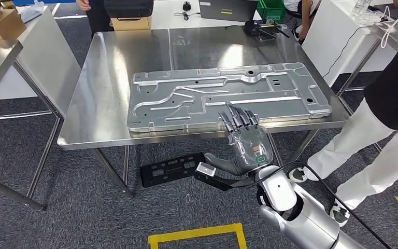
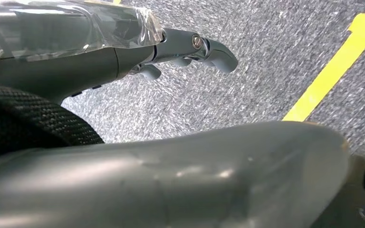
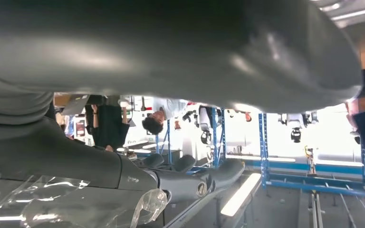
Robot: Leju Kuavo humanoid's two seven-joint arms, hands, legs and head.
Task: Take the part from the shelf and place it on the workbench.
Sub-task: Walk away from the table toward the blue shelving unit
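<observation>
On the shiny steel desk (image 1: 103,93) the flat ribbed metal part (image 1: 228,96) is lying; my right hand (image 1: 246,142) is held up with spread fingers (image 1: 233,116) in front of its near edge, gripping nothing; my left hand (image 2: 123,47) is hanging over grey carpet, fingers loosely extended, holding nothing.

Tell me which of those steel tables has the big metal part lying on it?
The middle steel workbench, directly ahead of the robot. The flat grey metal panel lies on it, with the right hand at its near edge.
</observation>
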